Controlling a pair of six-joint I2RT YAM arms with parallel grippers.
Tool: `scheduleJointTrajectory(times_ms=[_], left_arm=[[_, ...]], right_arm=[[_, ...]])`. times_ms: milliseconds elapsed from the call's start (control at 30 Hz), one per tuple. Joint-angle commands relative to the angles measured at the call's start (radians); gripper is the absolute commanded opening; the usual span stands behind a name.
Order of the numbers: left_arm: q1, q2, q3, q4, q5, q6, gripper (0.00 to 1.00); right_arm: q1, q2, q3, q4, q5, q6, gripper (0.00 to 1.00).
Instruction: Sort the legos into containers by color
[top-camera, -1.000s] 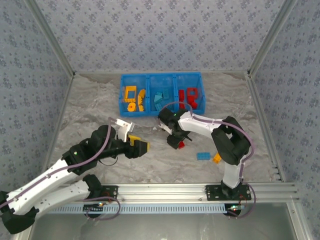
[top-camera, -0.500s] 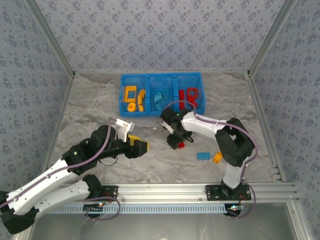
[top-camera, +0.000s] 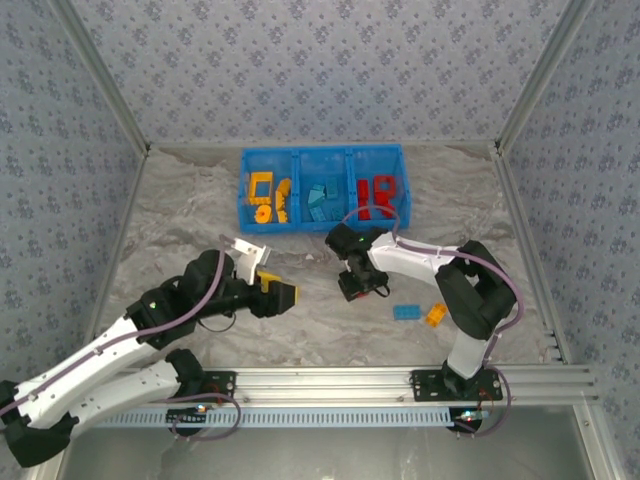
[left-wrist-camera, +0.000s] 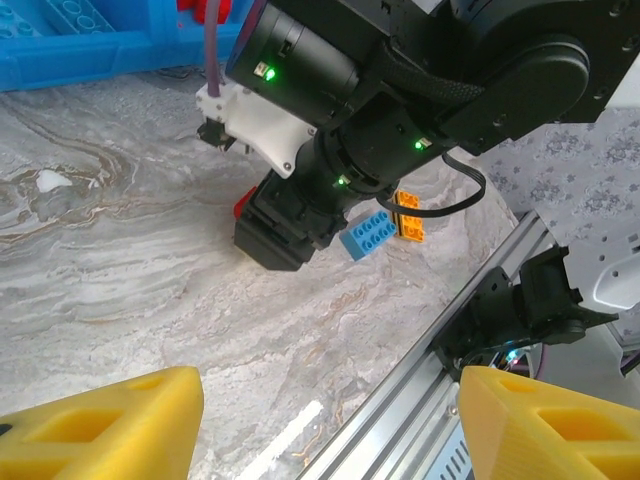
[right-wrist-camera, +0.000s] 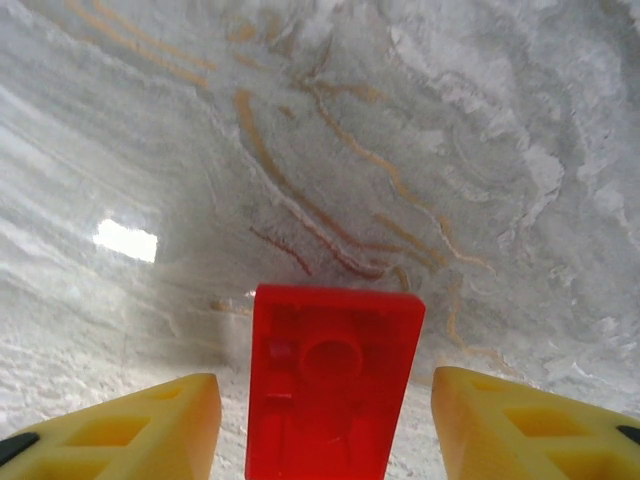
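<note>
— Where's the right hand (top-camera: 360, 288)?
— Low over the bench (top-camera: 180, 220), near the middle. Its fingers (right-wrist-camera: 120, 425) stand either side of a red lego (right-wrist-camera: 333, 380), with a gap on both sides, so it's open and gripping nothing.
— And the left hand (left-wrist-camera: 330, 420)?
— Partly open, empty, hovering well to the left.
— The rest?
— A blue lego (top-camera: 406, 312) and an orange lego (top-camera: 434, 316) lie just beside each other near the right arm's base. The blue bin (top-camera: 322, 151) at the far side holds yellow-orange pieces left, blue middle, red right.
</note>
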Motion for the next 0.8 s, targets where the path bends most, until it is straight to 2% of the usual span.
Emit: scheduleJointTrajectory(times_ms=[0, 300, 533, 667, 767], left_arm=[[-0.007, -0.056, -0.022, -0.051, -0.029, -0.019, 0.69], [-0.007, -0.184, -0.096, -0.093, -0.154, -0.083, 0.70], [-0.018, -0.185, -0.064, -0.090, -0.299, -0.054, 0.70], [-0.028, -0.123, -0.037, -0.011, -0.376, -0.011, 0.70], [-0.034, 0.001, 0.016, 0.083, -0.416, 0.030, 0.70]], right_arm=[[-0.007, 0.020, -0.007, 0.035, 0.004, 0.056, 0.57], [-0.008, 0.039, -0.015, 0.058, 0.008, 0.089, 0.44], [-0.023, -0.111, -0.040, 0.049, 0.087, 0.106, 0.33], [-0.110, -0.223, 0.005, 0.021, 0.117, 0.077, 0.32], [-0.218, -0.240, 0.075, 0.029, 0.104, 0.032, 0.32]])
